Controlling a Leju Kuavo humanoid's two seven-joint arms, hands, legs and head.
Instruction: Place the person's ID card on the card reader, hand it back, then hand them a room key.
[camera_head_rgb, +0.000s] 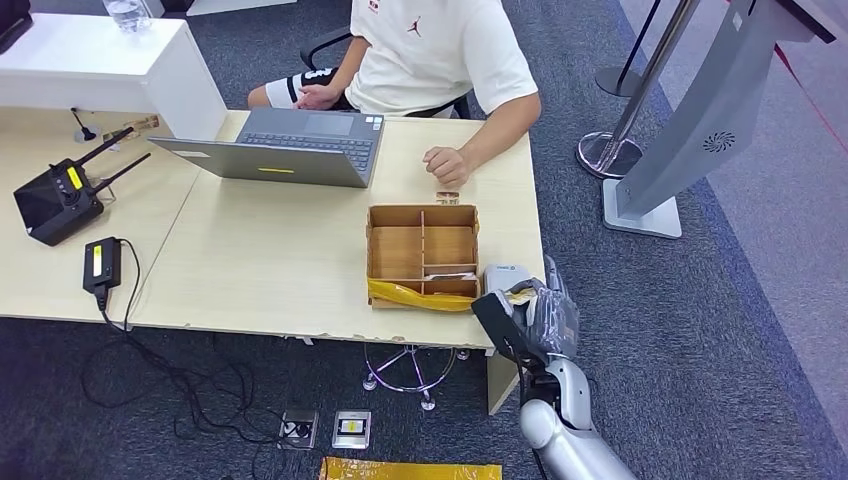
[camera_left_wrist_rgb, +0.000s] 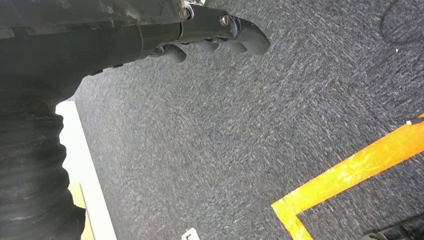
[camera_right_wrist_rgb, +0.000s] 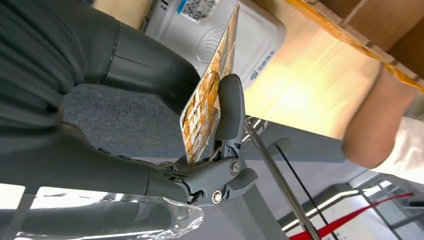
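At the left of the head view a black handheld unit with antennas (camera_head_rgb: 58, 200) and an open grey laptop (camera_head_rgb: 290, 146) lie on the pale wooden table (camera_head_rgb: 270, 270), with the brown partitioned cardboard box (camera_head_rgb: 422, 254) at centre. Lower right, the right hand (camera_head_rgb: 541, 318) pinches an orange-patterned card (camera_right_wrist_rgb: 207, 97) between thumb and a finger, over the white card reader (camera_head_rgb: 508, 277) at the table corner, seemingly just above it. The left hand (camera_left_wrist_rgb: 210, 37) hangs over dark carpet, fingers loosely extended, holding nothing.

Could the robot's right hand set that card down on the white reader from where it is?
Probably yes. The right hand grips the card on edge, just over the white card reader at the table corner, with nothing between them. The cardboard box stands beside it, not in the way.
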